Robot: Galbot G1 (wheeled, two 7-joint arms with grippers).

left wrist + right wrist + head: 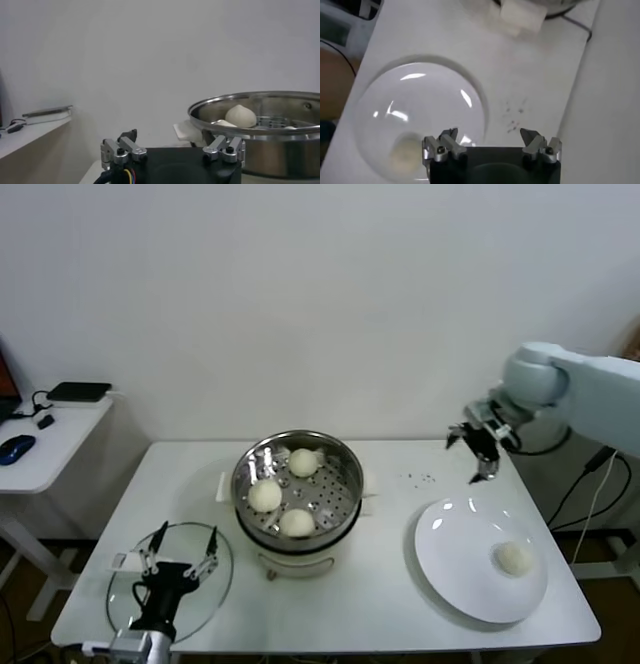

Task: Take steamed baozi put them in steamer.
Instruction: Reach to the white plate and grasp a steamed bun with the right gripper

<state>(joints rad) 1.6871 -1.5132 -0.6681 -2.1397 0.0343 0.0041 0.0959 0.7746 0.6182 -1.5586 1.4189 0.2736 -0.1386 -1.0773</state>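
The right tool (477, 449) hangs with its fingers apart and nothing in them, above the far right of the table (390, 584) just past the back rim of the white plate (455, 569). The last steamed baozi (513, 558) lies on that plate, nearer me and lower than the tool, so the right arm is far the closer. Three more sit in the steamer (340, 469) at mid-table; the left tool (182, 559), also spread, idles over the glass lid (125, 584).
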